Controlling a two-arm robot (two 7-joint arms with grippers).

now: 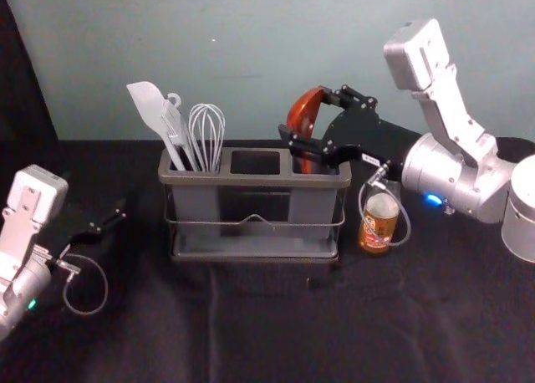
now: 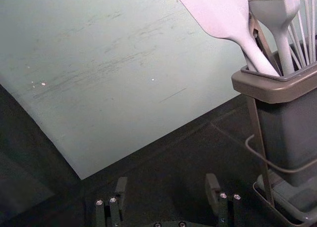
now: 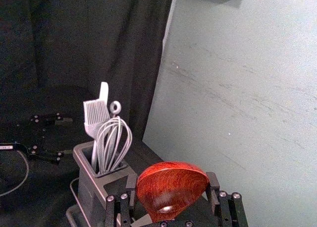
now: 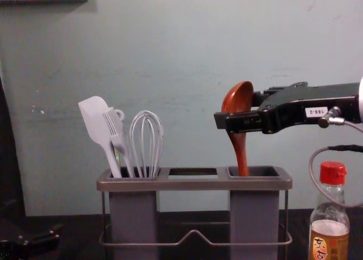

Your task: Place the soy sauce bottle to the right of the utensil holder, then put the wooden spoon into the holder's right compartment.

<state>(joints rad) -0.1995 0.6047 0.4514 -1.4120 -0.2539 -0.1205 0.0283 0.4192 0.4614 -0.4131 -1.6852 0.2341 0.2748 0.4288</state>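
The right end effector (image 4: 239, 108) grasps the spoon (image 4: 240, 93) above the holder (image 4: 193, 184).
Its fingers clasp the spoon's bowl, the handle reaching down below them into the right compartment (image 4: 254, 214); the bottle (image 4: 329, 237) stands lower, to the end effector's right. The left end effector (image 1: 121, 213), fingers spread, is well apart from it, beyond the holder's left side.

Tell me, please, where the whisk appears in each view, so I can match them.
Head: whisk left of centre, in the holder.
Left wrist: cut off by the picture's edge, beyond the brush.
Right wrist: overlapping the brush, on the spoon's side.
Chest: left of centre, right of the brush.
Shared landmark: the brush, beside it.
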